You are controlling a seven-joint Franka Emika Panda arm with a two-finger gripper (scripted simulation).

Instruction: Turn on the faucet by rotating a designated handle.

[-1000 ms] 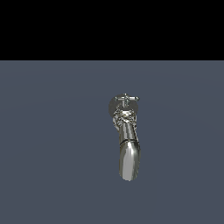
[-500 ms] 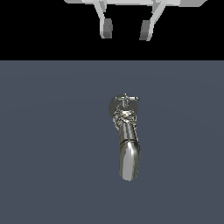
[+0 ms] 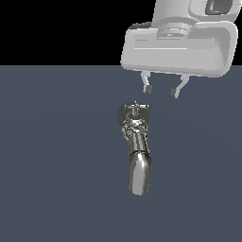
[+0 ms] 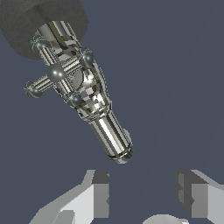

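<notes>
1. Hovering nearest the wrist camera, the gripper (image 4: 142, 197) has its jaws spread apart and released, with nothing between them.
2. Just beyond lies the chrome faucet (image 3: 136, 151) on the dark worktop (image 3: 52, 156), its spout end (image 4: 118, 153) pointing towards the jaws.
3. Farther off, the cross-shaped handle (image 4: 57, 73) sits atop the faucet body, near its round base (image 4: 26, 22).
4. No contact shows, so the task looks barely begun: reaching, engaging and rotating the handle all remain.
</notes>
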